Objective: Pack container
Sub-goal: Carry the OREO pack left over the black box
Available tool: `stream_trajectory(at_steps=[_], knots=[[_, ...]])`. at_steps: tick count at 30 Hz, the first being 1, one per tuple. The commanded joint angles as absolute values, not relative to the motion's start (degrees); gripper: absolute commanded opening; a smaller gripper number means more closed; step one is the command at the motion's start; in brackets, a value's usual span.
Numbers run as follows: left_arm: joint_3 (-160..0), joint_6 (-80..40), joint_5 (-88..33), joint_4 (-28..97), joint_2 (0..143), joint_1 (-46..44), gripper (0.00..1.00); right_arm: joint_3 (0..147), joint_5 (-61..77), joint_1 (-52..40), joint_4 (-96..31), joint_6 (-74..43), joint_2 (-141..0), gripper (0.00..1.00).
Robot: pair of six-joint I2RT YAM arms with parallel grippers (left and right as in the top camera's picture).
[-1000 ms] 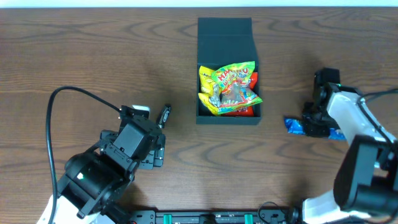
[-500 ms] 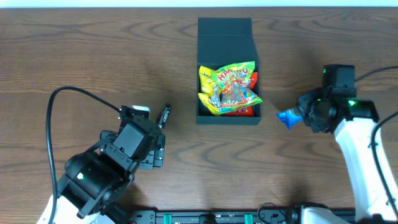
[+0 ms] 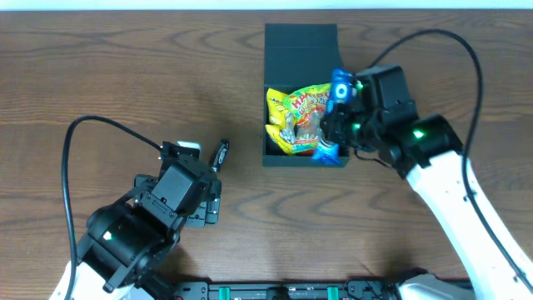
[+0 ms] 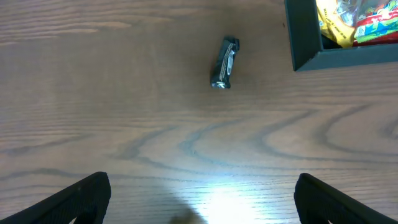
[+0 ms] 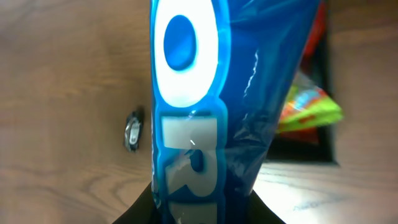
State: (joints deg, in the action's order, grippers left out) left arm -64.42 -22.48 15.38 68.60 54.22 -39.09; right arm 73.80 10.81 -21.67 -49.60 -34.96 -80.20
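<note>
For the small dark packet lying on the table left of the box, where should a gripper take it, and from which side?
Take the dark packet across its narrow middle, from straight above, a finger on each long edge. It lies flat, slim and slightly tilted, apart from the container. The open left gripper is probably nearest.

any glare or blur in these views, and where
Left wrist: a white glare patch on the table near the bottom edge, the small dark packet sharp. Right wrist: the blue packet fills the middle of the frame and looks slightly soft. Overhead: even light, container crisp.
</note>
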Motion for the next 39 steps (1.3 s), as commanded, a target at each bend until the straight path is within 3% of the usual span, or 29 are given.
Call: stream_trajectory(at_steps=[1,11,33,39], knots=[[-64.53,-22.74,15.40,68.73,53.98,-39.00,0.95,77.91,15.27,-23.27,-49.84,-27.31,-85.71,0.02],[-64.53,-22.74,15.40,68.79,53.98,-39.00,0.95,90.83,16.49,-27.33,-52.18,-21.45,-104.99,0.02],[-64.53,-22.74,15.40,69.17,53.98,-39.00,0.95,90.63,13.41,-31.00,-44.38,-31.44,-117.01,0.02],[-64.53,-22.74,15.42,70.06,53.98,-39.00,0.95,90.63,7.25,-32.01,-44.62,-31.46,-117.14,0.02]])
